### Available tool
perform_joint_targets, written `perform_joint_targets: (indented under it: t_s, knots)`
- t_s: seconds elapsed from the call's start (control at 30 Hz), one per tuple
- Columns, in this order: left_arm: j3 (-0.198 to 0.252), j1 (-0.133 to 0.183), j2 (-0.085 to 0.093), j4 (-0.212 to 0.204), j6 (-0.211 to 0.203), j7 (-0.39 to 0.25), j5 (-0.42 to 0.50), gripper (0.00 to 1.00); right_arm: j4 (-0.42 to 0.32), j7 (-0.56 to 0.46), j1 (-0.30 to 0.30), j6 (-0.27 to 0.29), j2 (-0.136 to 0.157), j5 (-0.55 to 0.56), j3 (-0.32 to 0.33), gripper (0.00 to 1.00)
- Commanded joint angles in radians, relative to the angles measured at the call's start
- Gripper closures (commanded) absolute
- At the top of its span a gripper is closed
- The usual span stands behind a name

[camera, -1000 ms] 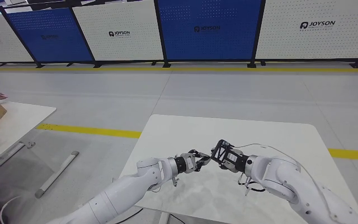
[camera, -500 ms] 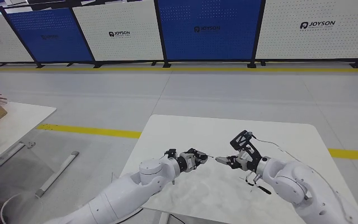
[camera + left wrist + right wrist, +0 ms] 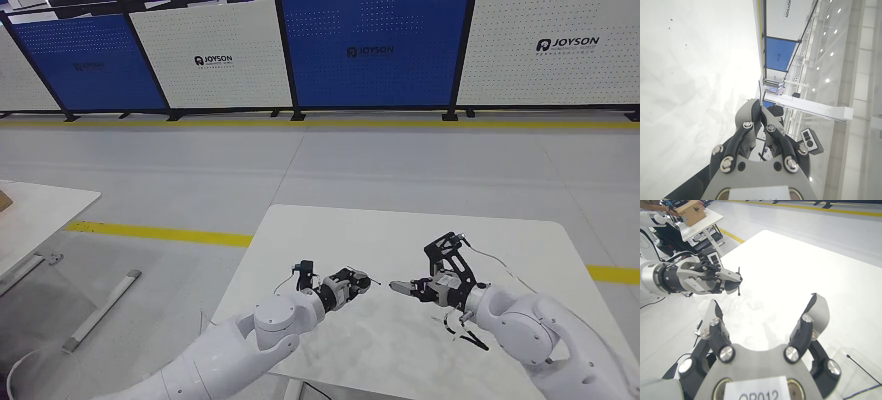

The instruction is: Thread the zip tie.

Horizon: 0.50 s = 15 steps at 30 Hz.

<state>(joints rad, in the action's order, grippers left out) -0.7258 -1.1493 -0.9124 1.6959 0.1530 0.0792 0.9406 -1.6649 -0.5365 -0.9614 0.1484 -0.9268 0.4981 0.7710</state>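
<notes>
— Left gripper [image 3: 740, 279]: what's it doing?
— Clamped on the thin black plastic zip tie [image 3: 738, 290], over the white table [image 3: 400, 230].
— Right gripper [image 3: 764, 303]?
— Fingers apart, facing the tie, near but not touching.

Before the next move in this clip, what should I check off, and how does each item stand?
1. Zip tie held in left gripper: ok, jaws shut on it.
2. Right gripper free to take an end: ok, jaws wide open, empty.
3. Grippers clear of each other: ok, apart, facing over the table.
4. Tie threaded: not ok, a straight strip, no loop seen.
5. Right jaws lined up with the tie: cannot tell.
</notes>
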Motion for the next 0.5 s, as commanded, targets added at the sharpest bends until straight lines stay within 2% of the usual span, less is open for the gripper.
perform_joint_targets:
  t_s: [0.0,0.03,0.07,0.2,0.27,0.47]
  knots:
    - [0.002,0.001,0.000,-0.002,-0.005,0.006,-0.028,1.00,0.000,0.000,0.000,0.000,0.000,0.000,0.000,0.00]
    - [0.011,0.002,0.000,-0.007,-0.017,0.036,-0.115,1.00,0.013,0.011,-0.011,-0.011,-0.001,-0.015,0.005,0.00]
    - [0.023,-0.004,-0.003,-0.009,-0.027,0.060,-0.160,1.00,0.023,0.015,-0.020,-0.016,-0.002,-0.041,0.012,0.00]
    - [0.050,-0.004,-0.021,-0.030,-0.060,0.114,-0.257,1.00,0.090,-0.048,-0.040,-0.030,-0.009,-0.241,0.049,0.00]
    - [0.056,-0.003,-0.027,-0.033,-0.076,0.127,-0.303,1.00,0.111,-0.076,-0.041,-0.032,-0.012,-0.301,0.057,0.00]
    - [0.060,-0.024,-0.035,-0.003,-0.102,0.185,-0.476,1.00,0.167,-0.123,-0.049,-0.054,-0.029,-0.458,0.069,0.00]
